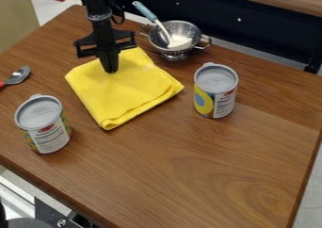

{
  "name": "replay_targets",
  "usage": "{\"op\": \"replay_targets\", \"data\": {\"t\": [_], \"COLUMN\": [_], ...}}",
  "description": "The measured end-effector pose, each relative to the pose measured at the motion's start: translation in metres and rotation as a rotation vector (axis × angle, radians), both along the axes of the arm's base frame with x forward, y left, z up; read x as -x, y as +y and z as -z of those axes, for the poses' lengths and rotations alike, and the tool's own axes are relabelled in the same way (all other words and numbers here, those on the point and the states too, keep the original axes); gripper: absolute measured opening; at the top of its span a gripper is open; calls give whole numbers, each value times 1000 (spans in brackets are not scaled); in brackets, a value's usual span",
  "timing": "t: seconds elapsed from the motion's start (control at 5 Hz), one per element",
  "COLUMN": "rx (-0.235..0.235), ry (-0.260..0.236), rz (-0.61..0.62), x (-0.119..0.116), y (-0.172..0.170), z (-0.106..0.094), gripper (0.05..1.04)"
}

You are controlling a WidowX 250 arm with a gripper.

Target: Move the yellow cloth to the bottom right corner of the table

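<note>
One yellow cloth [135,90] lies under the gripper [110,71].

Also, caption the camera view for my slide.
Black gripper pointing down at a folded yellow cloth on a wooden table, with a metal colander beyond.

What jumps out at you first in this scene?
The bright yellow cloth spread on the wooden table, with a black robot gripper coming down on its upper part. Then two lidded cans, one on either side, and a shiny colander behind.
</note>
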State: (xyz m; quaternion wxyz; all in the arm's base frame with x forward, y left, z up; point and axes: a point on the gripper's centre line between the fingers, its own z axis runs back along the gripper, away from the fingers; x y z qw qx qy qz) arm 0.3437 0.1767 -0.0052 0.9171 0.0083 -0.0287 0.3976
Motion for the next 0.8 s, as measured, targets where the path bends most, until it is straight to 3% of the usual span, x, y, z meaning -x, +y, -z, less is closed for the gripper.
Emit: {"op": "replay_targets", "data": {"t": [0.8], "rx": [58], "ry": [56], "rz": [-79], "x": [6], "y": [-7], "z": [-4], "gripper": [53]}}
